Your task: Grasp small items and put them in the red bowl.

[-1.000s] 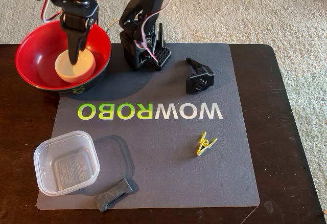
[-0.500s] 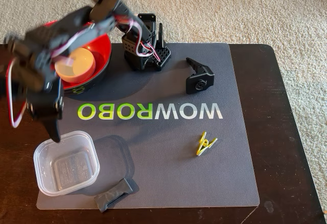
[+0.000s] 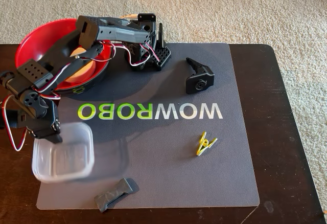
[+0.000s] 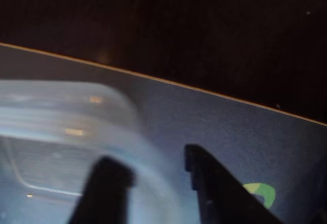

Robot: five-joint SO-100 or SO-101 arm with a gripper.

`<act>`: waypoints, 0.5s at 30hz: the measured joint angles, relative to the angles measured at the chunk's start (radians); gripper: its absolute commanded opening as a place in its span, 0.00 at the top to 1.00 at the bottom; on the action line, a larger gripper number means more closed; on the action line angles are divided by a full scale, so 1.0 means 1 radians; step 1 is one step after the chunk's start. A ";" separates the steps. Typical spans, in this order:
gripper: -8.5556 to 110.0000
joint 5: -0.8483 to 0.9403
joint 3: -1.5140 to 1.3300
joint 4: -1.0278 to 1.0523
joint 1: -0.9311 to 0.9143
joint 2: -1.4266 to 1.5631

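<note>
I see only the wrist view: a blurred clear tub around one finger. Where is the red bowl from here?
Observer: In the fixed view, the red bowl sits at the upper left, and the clear tub is at the lower left.
Operator: Which items lie outside the bowl?
Observer: The yellow-green clothespin, black clamp part and grey fabric roll lie on the mat.
</note>
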State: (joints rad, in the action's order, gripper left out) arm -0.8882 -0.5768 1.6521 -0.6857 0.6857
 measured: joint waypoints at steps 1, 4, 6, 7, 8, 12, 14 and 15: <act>0.93 0.014 0.008 -0.006 0.000 0.000; 0.93 0.063 0.021 0.002 0.000 0.006; 0.93 0.098 0.021 0.002 0.000 0.035; 0.93 0.117 0.021 0.002 0.000 0.063; 0.93 0.133 0.021 0.002 0.000 0.095; 0.93 0.213 0.021 0.015 0.000 0.262; 0.93 0.262 0.021 0.035 0.000 0.380; 0.93 0.284 0.014 0.044 0.000 0.445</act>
State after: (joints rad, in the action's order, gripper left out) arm -0.6044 -0.5630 1.6966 -0.6857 1.1305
